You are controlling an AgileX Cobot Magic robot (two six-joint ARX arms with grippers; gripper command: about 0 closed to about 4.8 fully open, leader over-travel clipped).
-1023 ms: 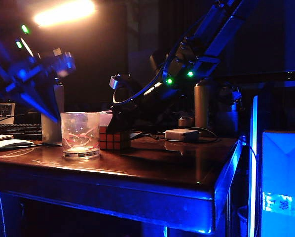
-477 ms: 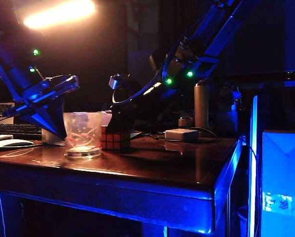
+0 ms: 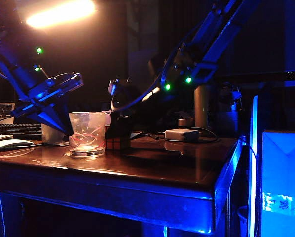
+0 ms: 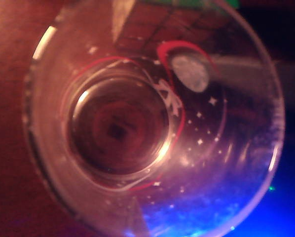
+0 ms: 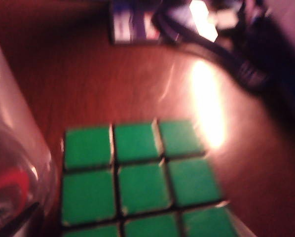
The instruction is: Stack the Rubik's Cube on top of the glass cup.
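Observation:
The glass cup (image 3: 87,136) stands upright on the wooden table, clear with reddish-white swirls. My left gripper (image 3: 66,129) is down against its left side. The left wrist view looks straight down into the glass cup (image 4: 118,128); a fingertip shows at the bottom. The Rubik's Cube (image 3: 117,143) sits just right of the cup, partly behind it, and shows through the glass as the Rubik's Cube (image 4: 152,29). My right gripper (image 3: 119,123) hangs right over the cube's top. The right wrist view is filled by the Rubik's Cube's (image 5: 137,182) green face, with the glass cup (image 5: 14,173) beside it; a fingertip shows at the lower left.
A white bottle (image 3: 51,133) stands behind the left gripper. A tall brown bottle (image 3: 202,106) and a small white box (image 3: 182,134) are at the back right. A keyboard (image 3: 14,129) lies far left. The table's right edge (image 3: 226,168) glows blue.
My left gripper has swung down from above to the cup's left side. The cup has shifted right, closer to the cube. My right gripper has sunk slightly over the cube.

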